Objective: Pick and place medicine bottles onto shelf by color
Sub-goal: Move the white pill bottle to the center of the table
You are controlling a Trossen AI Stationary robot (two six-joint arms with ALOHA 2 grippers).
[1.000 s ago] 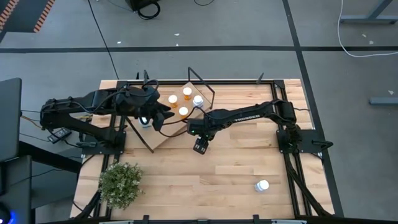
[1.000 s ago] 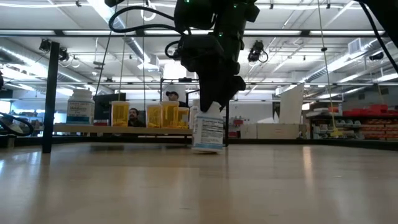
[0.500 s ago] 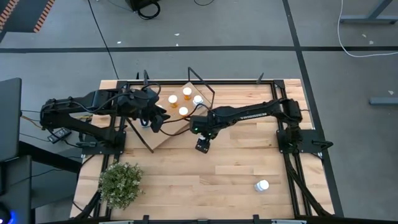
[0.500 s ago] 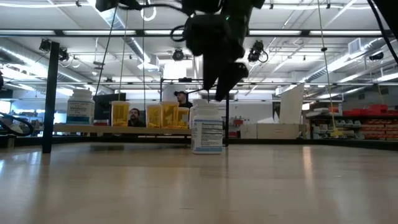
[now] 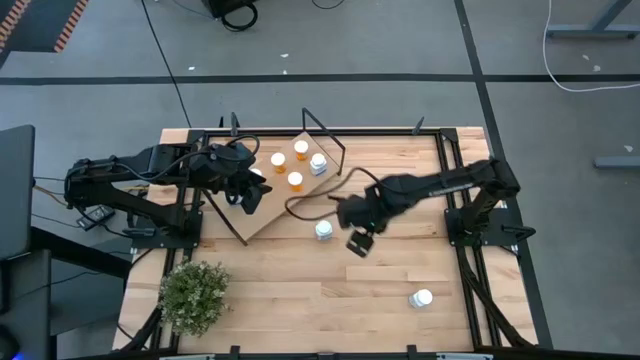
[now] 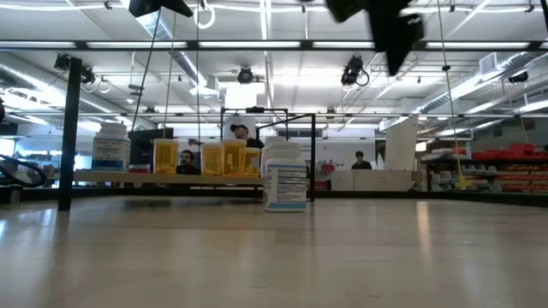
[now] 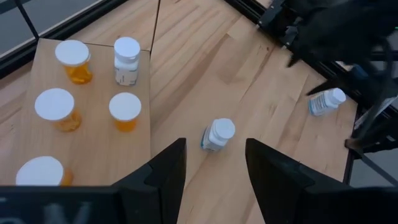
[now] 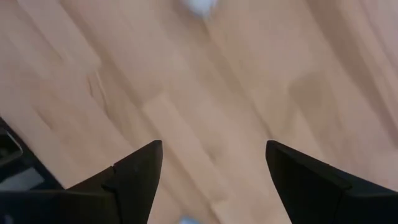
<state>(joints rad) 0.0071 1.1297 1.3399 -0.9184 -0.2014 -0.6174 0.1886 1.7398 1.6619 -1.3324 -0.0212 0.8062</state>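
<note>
The shelf stands at the table's far left. On it stand four orange bottles and two white ones, most seen also in the left wrist view. Another white bottle stands upright on the table just right of the shelf. A fourth white bottle stands upright near the front right. My right gripper hangs open above the table, right of the standing bottle. My left gripper is open over the shelf's left part, nothing between its fingers.
A small green plant stands at the near left corner. Black frame rails run along the table's edges. Bare wood lies between the standing bottle and the upright one near the front right. In the low view people show in the room beyond the table.
My right gripper has let go of the white bottle, opened, risen and swung toward the table's right edge. The bottle, slightly tilted in the fingers before, now stands upright on the table next to the shelf.
</note>
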